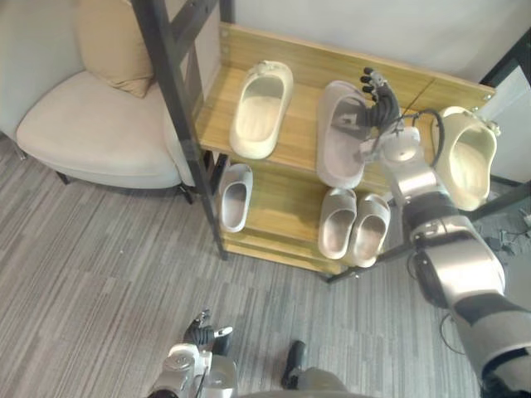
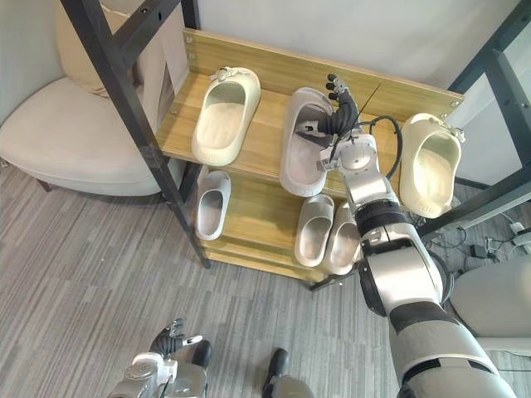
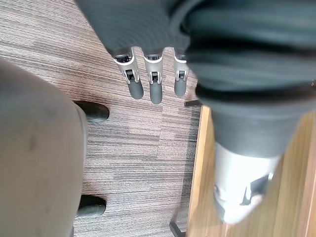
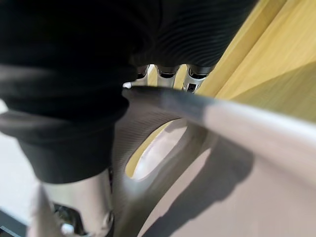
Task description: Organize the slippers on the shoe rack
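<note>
A wooden shoe rack (image 1: 299,66) with a black frame holds several slippers. The top shelf carries a cream slipper (image 1: 261,108) at the left, a pinkish-grey slipper (image 1: 338,141) in the middle and another cream slipper (image 1: 465,157) at the right end. My right hand (image 1: 377,104) is at the pinkish-grey slipper's right rim, with its fingers outside the rim (image 4: 163,71) and its thumb reaching inside the slipper. On the lower shelf lie a single pale slipper (image 1: 235,196) and a pale pair (image 1: 353,225). My left hand (image 1: 199,332) hangs low over the carpet with straight fingers (image 3: 143,86).
A beige armchair (image 1: 91,124) with a tan cushion (image 1: 116,41) stands left of the rack. A black slanted rack post (image 1: 170,91) runs between the chair and the shelves. Grey carpet (image 1: 124,265) covers the floor in front.
</note>
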Robot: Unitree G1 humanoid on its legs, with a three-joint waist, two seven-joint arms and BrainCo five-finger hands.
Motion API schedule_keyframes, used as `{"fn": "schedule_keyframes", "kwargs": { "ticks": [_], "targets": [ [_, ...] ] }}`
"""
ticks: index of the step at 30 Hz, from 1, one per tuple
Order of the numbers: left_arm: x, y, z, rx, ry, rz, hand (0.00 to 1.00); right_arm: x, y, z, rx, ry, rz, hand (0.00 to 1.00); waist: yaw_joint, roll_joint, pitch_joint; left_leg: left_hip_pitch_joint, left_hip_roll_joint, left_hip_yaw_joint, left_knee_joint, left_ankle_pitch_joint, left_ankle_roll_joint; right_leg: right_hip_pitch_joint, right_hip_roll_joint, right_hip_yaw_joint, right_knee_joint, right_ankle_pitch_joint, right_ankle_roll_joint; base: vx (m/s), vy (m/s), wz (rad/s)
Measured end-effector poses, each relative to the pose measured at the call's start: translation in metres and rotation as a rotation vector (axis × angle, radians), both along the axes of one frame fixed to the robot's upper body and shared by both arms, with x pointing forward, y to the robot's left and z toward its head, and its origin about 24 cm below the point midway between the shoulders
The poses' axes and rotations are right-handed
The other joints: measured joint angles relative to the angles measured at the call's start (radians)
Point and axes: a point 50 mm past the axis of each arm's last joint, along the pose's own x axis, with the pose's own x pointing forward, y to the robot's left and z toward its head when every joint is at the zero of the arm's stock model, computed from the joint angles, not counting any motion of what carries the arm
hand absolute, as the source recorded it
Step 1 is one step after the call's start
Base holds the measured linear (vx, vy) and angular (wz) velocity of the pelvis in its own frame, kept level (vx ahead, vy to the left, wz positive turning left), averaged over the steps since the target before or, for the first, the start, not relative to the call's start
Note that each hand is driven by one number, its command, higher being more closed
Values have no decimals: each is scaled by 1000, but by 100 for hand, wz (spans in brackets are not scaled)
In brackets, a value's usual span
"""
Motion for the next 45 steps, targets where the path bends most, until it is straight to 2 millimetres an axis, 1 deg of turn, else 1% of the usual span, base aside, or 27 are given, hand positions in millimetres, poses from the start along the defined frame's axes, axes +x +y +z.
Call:
{"fn": "schedule_keyframes", "kwargs": {
  "ticks": [1, 9, 13, 17, 20, 23, 24, 26, 28, 30, 33, 34, 35, 37, 38, 40, 41, 44, 45],
  "targets": [
    [2, 0, 1, -1, -3, 2, 0, 0, 1, 3, -3, -9, 2, 100, 0, 0, 8, 0, 0, 1, 0, 1, 0, 0, 0, 0, 0, 0, -1, 7, -12, 3],
    [7, 1, 3, -1, -16, 4, 0, 1, 5, 19, -30, -57, 1, 100, 5, -4, 30, 1, 2, 23, -20, 12, 1, -20, 0, 20, 1, 6, -8, 2, -2, -7],
    [7, 1, 3, -5, -17, 12, 0, 0, 7, 22, -9, -74, 17, 100, 6, -5, 31, 2, 2, 33, -26, 12, 1, -28, 0, 33, 1, 6, -8, 19, 4, -8],
    [7, 2, 3, -7, -17, 19, 0, -2, 8, 23, 12, -93, 34, 100, 5, -5, 31, 4, 3, 44, -28, 12, 1, -30, 1, 39, 1, 7, -8, 25, 3, -5],
    [6, 2, 3, -7, -16, 20, 0, -11, 14, 17, 13, -137, 78, 100, 1, -5, 31, 9, 4, 55, -28, 11, 1, -31, 0, 48, 1, 8, -7, 22, 5, -8],
    [6, 2, 2, -6, -14, 22, 0, -29, 20, 6, 9, -196, 136, 100, -9, -5, 30, 19, 6, 60, -28, 8, 4, -30, 0, 57, 11, 9, -6, 20, 11, -6],
    [5, 2, 2, -6, -12, 21, 0, -38, 21, 0, 15, -218, 155, 100, -11, -6, 30, 23, 6, 61, -26, 5, 5, -28, 0, 60, 14, 9, -6, 14, 16, -8],
    [4, 3, 2, -3, -9, 23, 0, -54, 17, -12, 38, -246, 164, 100, -16, -6, 30, 24, 5, 61, -17, 1, 8, -28, -2, 62, 24, 9, -6, 7, 11, -2],
    [1, 4, 1, 4, -2, 16, 0, -67, 16, -22, 57, -265, 165, 100, -31, -7, 28, 29, 5, 64, -16, -1, 11, -28, -3, 72, 31, 9, -5, -5, 11, -6],
    [-1, 5, 0, 4, 3, 28, 0, -80, 23, -21, 79, -311, 194, 100, -38, -9, 25, 42, 3, 88, -15, -7, 15, -28, -3, 98, 30, 10, -3, -15, 20, -32],
    [-6, 7, -2, 11, 20, 25, 0, -105, 31, -11, 82, -421, 256, 100, -64, -9, 16, 43, 4, 102, -3, -13, 14, -29, -2, 113, 29, 11, 0, -15, 4, -19],
    [-7, 6, -3, 15, 25, 19, 0, -112, 32, -8, 84, -451, 271, 100, -65, -8, 10, 43, 4, 108, 4, -19, 13, -29, -1, 121, 29, 11, 0, -8, -6, -21],
    [-11, 6, -5, 17, 46, 12, 0, -125, 35, -10, 89, -479, 301, 100, -72, -4, -20, 43, 7, 115, 8, -22, 11, -31, 2, 129, 27, 10, 2, 2, -9, -17],
    [-16, 5, -8, 19, 65, 7, 0, -134, 37, -12, 97, -497, 326, 100, -79, -1, -40, 43, 9, 116, 10, -24, 10, -30, 4, 131, 27, 10, 2, 14, -11, -8],
    [-18, 5, -9, 19, 72, 5, 0, -142, 40, -14, 105, -512, 351, 100, -84, 0, -53, 43, 9, 119, 15, -27, 9, -30, 5, 135, 27, 10, 2, 4, -9, -8],
    [-21, 4, -10, 19, 80, -2, 0, -151, 41, -20, 109, -512, 372, 100, -86, 1, -67, 44, 9, 123, 19, -27, 9, -30, 5, 141, 27, 10, 2, -17, -7, -7],
    [-22, 4, -10, 18, 84, -5, 0, -154, 41, -24, 109, -495, 380, 100, -86, 3, -74, 45, 9, 125, 19, -27, 9, -29, 5, 143, 27, 10, 3, -32, -3, -3],
    [-27, 0, -13, 3, 106, -26, 0, -168, 48, -50, 141, -403, 425, 100, -88, 15, -100, 55, 9, 127, 20, -27, 9, -21, 5, 147, 29, 10, 3, -21, -1, -2],
    [-28, -2, -14, 4, 115, -45, 0, -173, 54, -63, 144, -346, 461, 100, -88, 23, -107, 57, 10, 127, 19, -27, 9, -18, 4, 148, 29, 9, 5, -34, -7, -3]
  ]
}}
